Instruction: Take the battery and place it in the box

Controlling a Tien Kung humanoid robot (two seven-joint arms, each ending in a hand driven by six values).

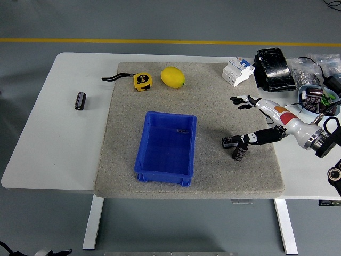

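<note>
Now the right hand (254, 120) reaches in over the grey mat (213, 160) from the right, to the right of the blue box (166, 148) and apart from it. Its fingers (242, 101) are spread, some pointing left toward the box, the thumb and lower fingers curling down toward a small dark cylinder (238, 153) that stands on the mat right at the fingertips; whether they actually grip it cannot be told. The box sits near the middle of the mat, open side up. Beyond the box, toward the far edge of the mat, lie a yellow lemon (172, 77) and, just left of it, a yellow tape measure (141, 81) with a black strap. Well to the left of the box, off the mat on the bare white bench (48, 154), lies the battery (80, 101), a short dark cylinder. Far right of the box, a white breaker (237, 71) and a black bundle (274, 69) rest among other clutter.
</note>
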